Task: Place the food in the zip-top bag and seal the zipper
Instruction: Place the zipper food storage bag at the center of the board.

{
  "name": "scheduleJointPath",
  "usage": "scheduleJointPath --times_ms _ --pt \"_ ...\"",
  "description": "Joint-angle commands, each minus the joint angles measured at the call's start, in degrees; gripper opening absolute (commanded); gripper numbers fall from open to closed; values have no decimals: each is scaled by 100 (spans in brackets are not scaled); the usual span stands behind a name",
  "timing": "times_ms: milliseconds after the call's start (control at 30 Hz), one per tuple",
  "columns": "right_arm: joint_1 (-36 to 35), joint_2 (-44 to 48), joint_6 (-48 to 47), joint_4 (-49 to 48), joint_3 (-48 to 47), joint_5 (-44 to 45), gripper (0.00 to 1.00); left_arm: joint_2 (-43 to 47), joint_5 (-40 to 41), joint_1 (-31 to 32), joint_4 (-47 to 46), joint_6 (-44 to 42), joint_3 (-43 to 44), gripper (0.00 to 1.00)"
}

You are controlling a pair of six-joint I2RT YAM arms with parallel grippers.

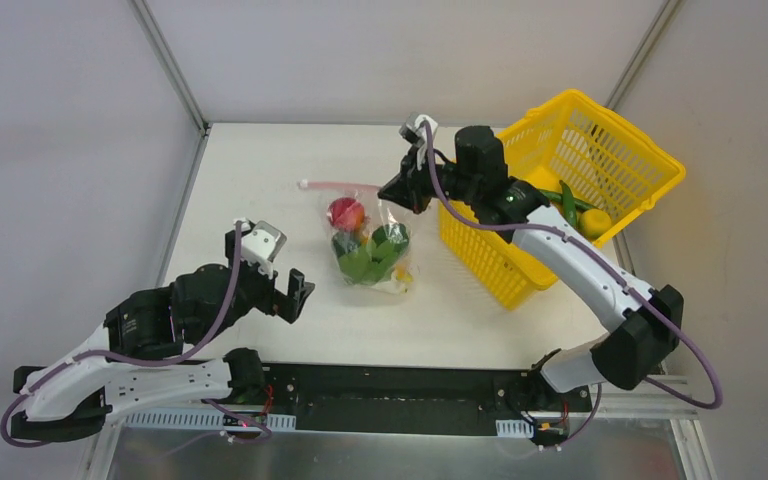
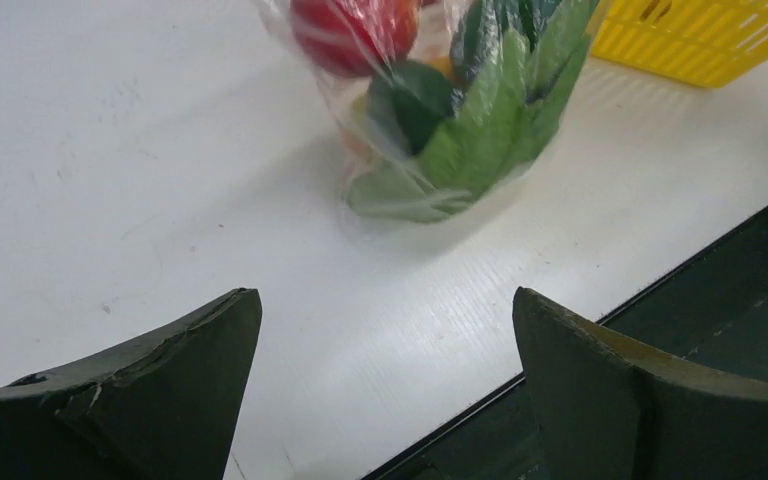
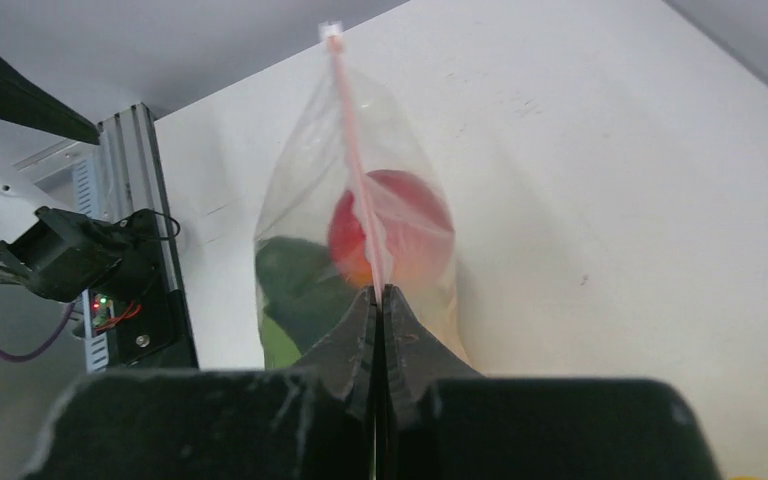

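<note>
The right gripper point(image 3: 380, 298) has its two fingers pressed tight together, pinching the zipper point(image 3: 356, 170) at the near end of the pink strip. From the pinch the strip runs straight ahead of the fingertips as one thin line; whether it is pressed shut along its length cannot be told. The zip-top bag point(image 3: 300, 215) hangs below the strip, held up by its mouth edge, with its lower end down on the white table point(image 1: 260, 170).

Just beyond the fingertips, inside the bag, sits a red tomato point(image 3: 405, 225). A dark green piece point(image 3: 295, 285) lies beside it on the fingers' left. At the bag's bottom a green leafy piece point(image 2: 490, 140) presses against the plastic.

Behind this gripper's wrist stands the yellow mesh basket point(image 1: 610, 150), holding slim green pods point(image 1: 568, 200) and a yellow piece point(image 1: 593, 222).

The left gripper point(image 2: 385, 330) has its fingers spread wide with nothing between them, over bare table. The bag stands ahead of its fingertips, apart from them.
</note>
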State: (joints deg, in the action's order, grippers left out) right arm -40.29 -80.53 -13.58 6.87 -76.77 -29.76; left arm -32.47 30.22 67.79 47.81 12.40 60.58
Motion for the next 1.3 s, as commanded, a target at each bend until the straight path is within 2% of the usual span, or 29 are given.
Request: scheduleJointPath --times_ms 0,100,167,300,367,400,467,500,567,667,767,933,1000,1100,1200,1267 --pt "360 -460 -548 -68 -1091 -880 0 404 630 -36 -233 353 -175 99" --pt "362 -688 -855 174 -1428 -1120 0 716 828 -35 -329 447 -275 99" --pt "353 -651 -932 224 -1302 -1293 0 921 923 -34 -316 533 -336 99" --pt "127 -250 -1051 444 -410 -2041 0 1308 1046 -37 -388 674 -563 99" --pt "-184 -23 -967 463 265 -2062 0 1403 1137 -29 -458 687 -659 99" --pt "-385 96 -810 436 593 -2089 4 1405 1242 -34 -435 730 -672 99" --pt "-670 361 -531 383 1163 -2358 30 1326 1353 -33 -328 785 -600 99" --pt "-743 559 -309 312 1417 -2449 38 1248 1370 -37 -275 789 -543 99" --pt "-767 935 240 8 1725 -2567 50 1115 1391 -35 -240 749 -471 99" --pt "-769 1532 411 -285 1956 -2234 59 916 1387 -37 -351 653 -436 99" --pt "-764 1984 507 -576 2274 -1275 69 680 1269 -34 -445 623 -412 99" --pt "-755 2118 1073 -316 2374 231 69 312 1146 -37 -360 747 -377 99" --pt "-752 2131 1692 -340 2325 281 70 184 1188 -37 -351 834 -405 99" --pt "-743 2096 2262 -308 2145 -210 70 -43 1650 -170 -22 1170 -329 99" --pt "-732 2126 2313 -31 1914 -22 73 -110 1153 -678 -157 1132 -404 99" --pt "-716 2217 2187 107 1847 622 75 -151 556 -1136 -302 1111 -503 99"
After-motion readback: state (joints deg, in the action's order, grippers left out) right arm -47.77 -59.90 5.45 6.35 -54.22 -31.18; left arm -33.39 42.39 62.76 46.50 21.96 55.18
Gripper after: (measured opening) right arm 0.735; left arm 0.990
